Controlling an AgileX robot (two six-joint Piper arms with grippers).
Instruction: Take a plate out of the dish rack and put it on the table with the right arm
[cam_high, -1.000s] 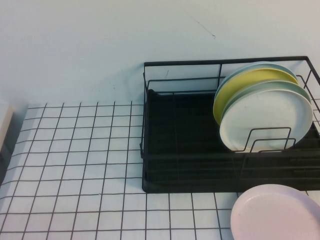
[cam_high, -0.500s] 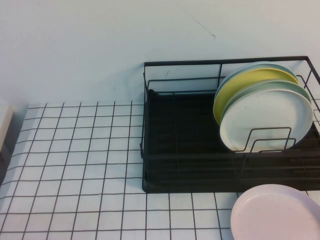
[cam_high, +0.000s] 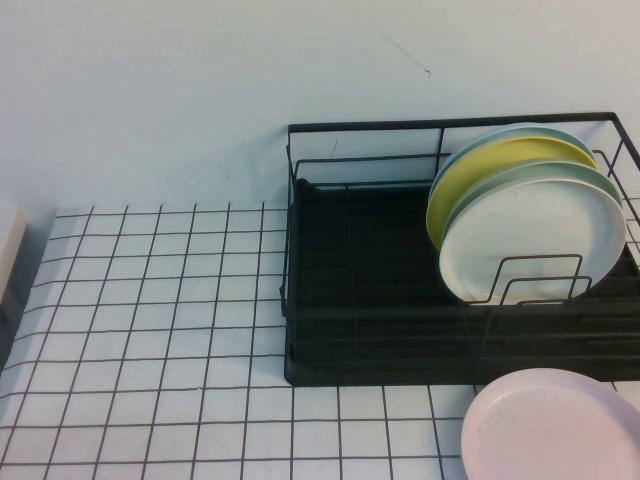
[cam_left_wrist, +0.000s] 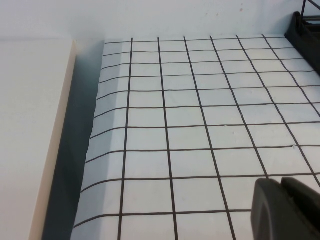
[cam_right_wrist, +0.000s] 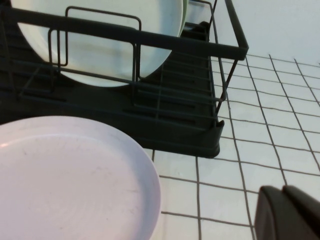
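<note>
The pale pink plate (cam_high: 550, 425) lies flat on the gridded table (cam_high: 150, 330) in front of the dish rack's right end; it also shows in the right wrist view (cam_right_wrist: 70, 180). The black wire dish rack (cam_high: 360, 300) holds upright mint-white and yellow plates (cam_high: 530, 225) at its right end. Neither gripper shows in the high view. My right gripper (cam_right_wrist: 286, 192) is shut and empty, above the table beside the pink plate and apart from it. My left gripper (cam_left_wrist: 284, 184) is shut and empty over bare table far to the left.
A cream slab (cam_left_wrist: 30, 125) lies past the table's left edge, with a dark gap between. The rack's corner (cam_left_wrist: 305, 30) shows in the left wrist view. A pale wall (cam_high: 200, 90) stands behind the table.
</note>
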